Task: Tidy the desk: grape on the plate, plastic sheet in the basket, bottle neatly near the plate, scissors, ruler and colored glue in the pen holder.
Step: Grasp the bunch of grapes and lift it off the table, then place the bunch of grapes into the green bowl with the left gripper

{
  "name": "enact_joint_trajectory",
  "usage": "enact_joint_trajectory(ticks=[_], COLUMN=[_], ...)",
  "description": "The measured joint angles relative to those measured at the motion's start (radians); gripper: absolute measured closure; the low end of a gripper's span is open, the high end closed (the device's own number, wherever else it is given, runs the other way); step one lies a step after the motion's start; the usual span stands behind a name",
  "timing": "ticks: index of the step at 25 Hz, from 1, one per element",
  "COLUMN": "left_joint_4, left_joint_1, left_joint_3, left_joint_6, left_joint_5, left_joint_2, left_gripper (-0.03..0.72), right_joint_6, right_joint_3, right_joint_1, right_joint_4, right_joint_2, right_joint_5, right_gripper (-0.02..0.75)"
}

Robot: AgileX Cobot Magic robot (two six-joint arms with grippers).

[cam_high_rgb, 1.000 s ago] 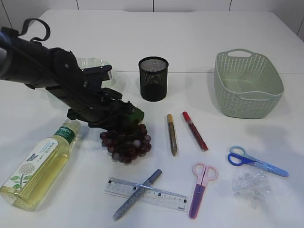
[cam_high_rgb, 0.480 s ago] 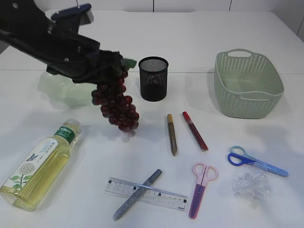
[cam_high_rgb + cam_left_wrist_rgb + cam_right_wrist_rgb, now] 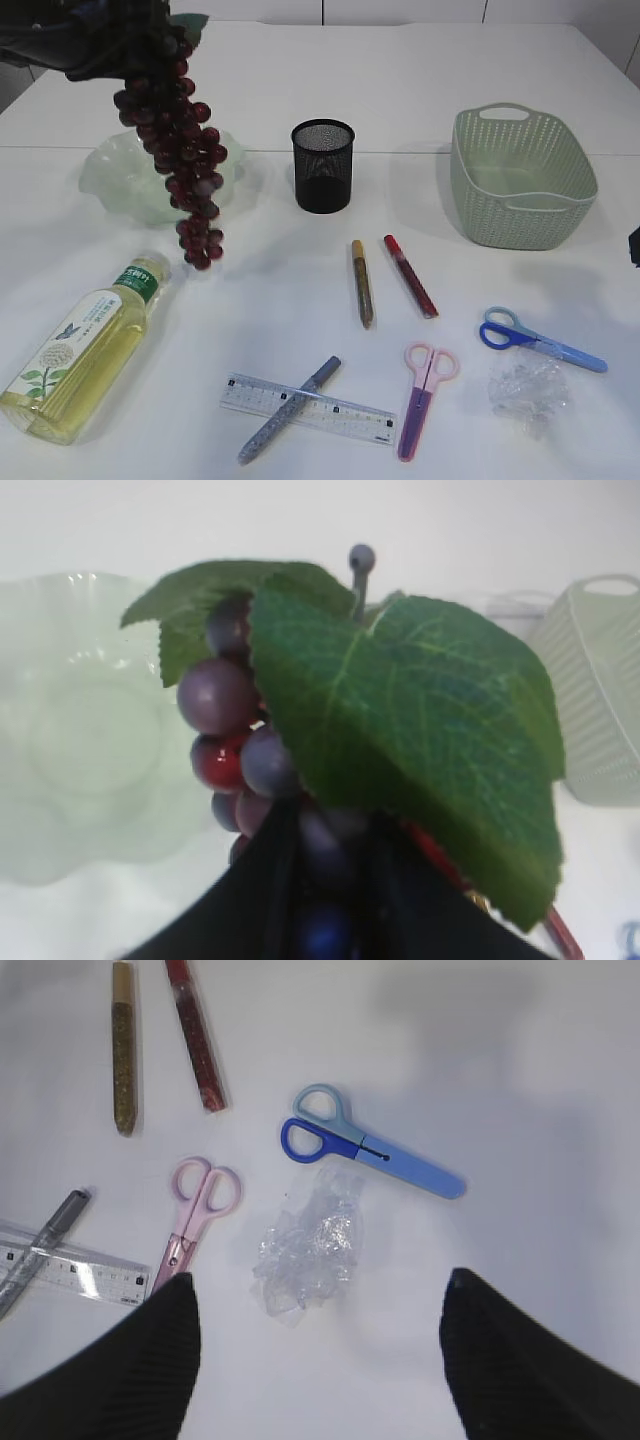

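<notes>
White worktop point(image 3: 300, 90) carries everything. Green woven basket point(image 3: 522, 180) sits far right, nothing visible in it. Pale green glass plate point(image 3: 118, 180) at back left, also bare. Bottle point(image 3: 82, 345) of yellow liquid lies on its side front left, cap toward the plate, a small gap from it.

Grape point(image 3: 178, 150) bunch hangs in the air from the top-left corner, above the plate's right edge, lowest berries dangling past the plate's near rim. Left gripper point(image 3: 325, 880) is clamped on the bunch near its stem; in the left wrist view its dark fingers pinch berries under the green leaf point(image 3: 400, 740).

Black mesh pen holder point(image 3: 323, 165) stands upright, centre back, between plate and basket.

Ruler point(image 3: 308, 408) lies front centre with a grey glitter glue point(image 3: 290, 408) pen crossed over it. Pink scissors point(image 3: 423, 395) just right of the ruler. Blue scissors point(image 3: 540, 340) further right, with the crumpled plastic sheet point(image 3: 527, 390) just in front of them.

Gold glue point(image 3: 362, 282) and red glue point(image 3: 410, 275) lie side by side, centre.

Right gripper point(image 3: 320, 1340) hovers spread wide over the plastic sheet, holding nothing.
</notes>
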Motion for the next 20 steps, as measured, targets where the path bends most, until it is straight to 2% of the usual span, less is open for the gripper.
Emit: enact_joint_trajectory(ticks=[10, 20], left_joint_4=[0.0, 0.004], left_joint_1=[0.104, 0.153], left_joint_3=[-0.232, -0.28], left_joint_6=[0.0, 0.0], left_joint_5=[-0.083, -0.202], left_joint_2=[0.069, 0.236], left_gripper=[0.578, 0.578], right_joint_6=[0.0, 0.0], right_joint_3=[0.0, 0.0], right_joint_1=[0.0, 0.0], right_joint_4=[0.001, -0.012], right_joint_2=[0.0, 0.0], right_joint_5=[0.0, 0.0], right_gripper=[0.161, 0.16])
